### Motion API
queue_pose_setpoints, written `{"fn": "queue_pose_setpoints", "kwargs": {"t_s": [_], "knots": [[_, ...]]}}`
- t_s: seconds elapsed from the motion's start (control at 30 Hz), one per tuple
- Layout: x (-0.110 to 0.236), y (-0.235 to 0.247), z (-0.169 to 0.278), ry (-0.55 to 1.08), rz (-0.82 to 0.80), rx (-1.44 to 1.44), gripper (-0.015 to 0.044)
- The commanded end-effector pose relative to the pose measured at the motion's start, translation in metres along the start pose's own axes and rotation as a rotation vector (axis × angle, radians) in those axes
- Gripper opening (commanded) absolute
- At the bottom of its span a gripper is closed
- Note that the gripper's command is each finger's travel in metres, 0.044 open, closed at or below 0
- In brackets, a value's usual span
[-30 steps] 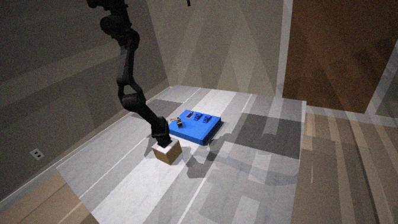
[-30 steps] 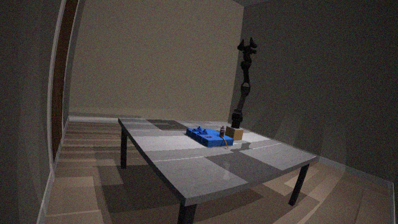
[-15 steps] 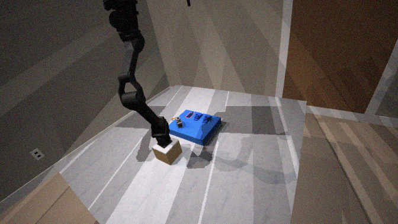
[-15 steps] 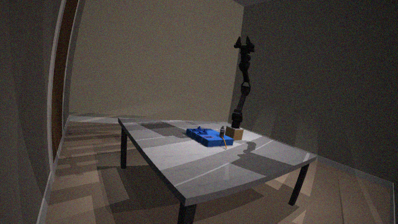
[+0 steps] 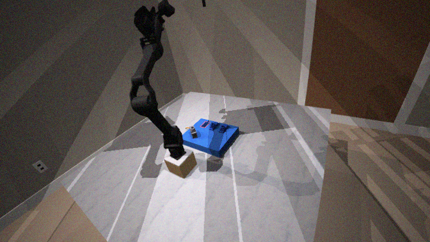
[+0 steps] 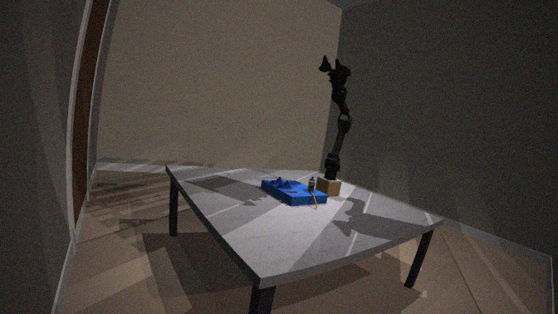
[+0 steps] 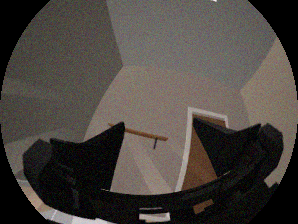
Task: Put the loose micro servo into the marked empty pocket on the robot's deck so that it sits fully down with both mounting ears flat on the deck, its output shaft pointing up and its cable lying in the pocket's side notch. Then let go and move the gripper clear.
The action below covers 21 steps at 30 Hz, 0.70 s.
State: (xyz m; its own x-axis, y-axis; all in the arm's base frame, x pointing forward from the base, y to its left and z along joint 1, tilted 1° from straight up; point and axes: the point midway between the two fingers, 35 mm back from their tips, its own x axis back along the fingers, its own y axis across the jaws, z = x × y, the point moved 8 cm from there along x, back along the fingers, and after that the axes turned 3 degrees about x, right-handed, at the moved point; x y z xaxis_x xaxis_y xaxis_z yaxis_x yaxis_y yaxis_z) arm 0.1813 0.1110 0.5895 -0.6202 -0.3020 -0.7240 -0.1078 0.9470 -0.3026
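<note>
micro servo [image 5: 193, 131] upright on the blue deck [image 5: 212, 140], far below the wide, empty fingers [image 6: 332, 65]

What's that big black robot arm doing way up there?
The arm's end effector is raised high above the table, open and holding nothing. Its job is to put the small grey servo into the red-marked pocket on the blue deck. The servo stands on the deck near the arm's base, not in the pocket, so that job is not yet done.
</note>
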Motion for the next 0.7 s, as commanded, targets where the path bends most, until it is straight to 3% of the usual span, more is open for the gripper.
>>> {"fn": "queue_pose_setpoints", "kwargs": {"t_s": [0.0,0.67], "knots": [[0.000,0.021,0.040,0.153,-0.093,0.035,0.0440],[0.053,0.084,0.174,0.737,-0.447,0.107,0.0440]]}}
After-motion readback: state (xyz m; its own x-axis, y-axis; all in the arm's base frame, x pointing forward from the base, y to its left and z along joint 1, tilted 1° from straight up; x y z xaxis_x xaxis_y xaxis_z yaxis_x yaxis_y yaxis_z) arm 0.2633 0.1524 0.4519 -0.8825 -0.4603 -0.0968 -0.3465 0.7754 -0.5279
